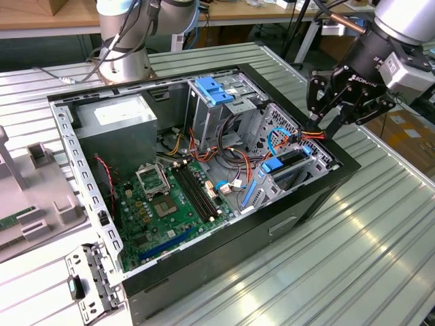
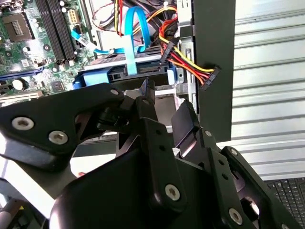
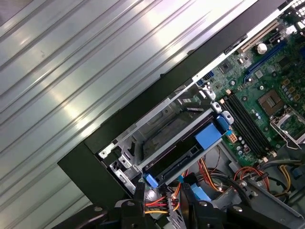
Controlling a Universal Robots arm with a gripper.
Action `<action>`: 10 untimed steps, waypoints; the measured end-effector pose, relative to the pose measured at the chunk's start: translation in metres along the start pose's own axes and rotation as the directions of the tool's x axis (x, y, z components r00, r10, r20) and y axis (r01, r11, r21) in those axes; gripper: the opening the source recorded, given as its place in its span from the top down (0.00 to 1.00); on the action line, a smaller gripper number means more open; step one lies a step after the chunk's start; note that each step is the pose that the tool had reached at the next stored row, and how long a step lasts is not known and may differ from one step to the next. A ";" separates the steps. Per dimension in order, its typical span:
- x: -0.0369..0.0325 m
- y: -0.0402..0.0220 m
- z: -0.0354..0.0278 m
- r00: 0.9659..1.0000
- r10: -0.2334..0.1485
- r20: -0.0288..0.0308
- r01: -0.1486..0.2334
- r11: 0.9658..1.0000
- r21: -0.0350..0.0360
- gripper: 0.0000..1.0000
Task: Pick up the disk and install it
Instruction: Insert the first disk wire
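Fingers (image 2: 147, 107) spread and empty, the gripper (image 1: 326, 122) hangs over the end of the open case (image 1: 224, 261) on the exterior view's right. It is just above a loose bundle of red, yellow and orange cables (image 2: 188, 67). The disk (image 1: 291, 161) sits in the drive bay beneath, blue rails showing, near the motherboard (image 1: 156, 210). The case lies on a ribbed metal table (image 1: 353, 258).

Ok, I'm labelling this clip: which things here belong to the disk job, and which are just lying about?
Job:
disk, in the bay
claw, open, near it
case

Lying about:
power supply
blue bracket
grey fixture, beside the case
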State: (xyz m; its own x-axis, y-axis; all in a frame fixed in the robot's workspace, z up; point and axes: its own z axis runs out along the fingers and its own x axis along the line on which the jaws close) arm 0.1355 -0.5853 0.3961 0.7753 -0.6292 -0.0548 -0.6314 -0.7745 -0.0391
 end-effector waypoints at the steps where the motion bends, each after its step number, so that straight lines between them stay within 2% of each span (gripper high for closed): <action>1: 0.0009 -0.0007 0.0002 1.000 0.000 0.000 0.000 1.000 0.000 0.58; 10: 0.0083 -0.0066 0.0013 1.000 -0.001 0.000 0.001 1.000 0.000 0.58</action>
State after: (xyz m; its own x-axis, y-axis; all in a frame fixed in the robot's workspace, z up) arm 0.1460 -0.5853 0.3946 0.7759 -0.6285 -0.0547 -0.6306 -0.7751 -0.0390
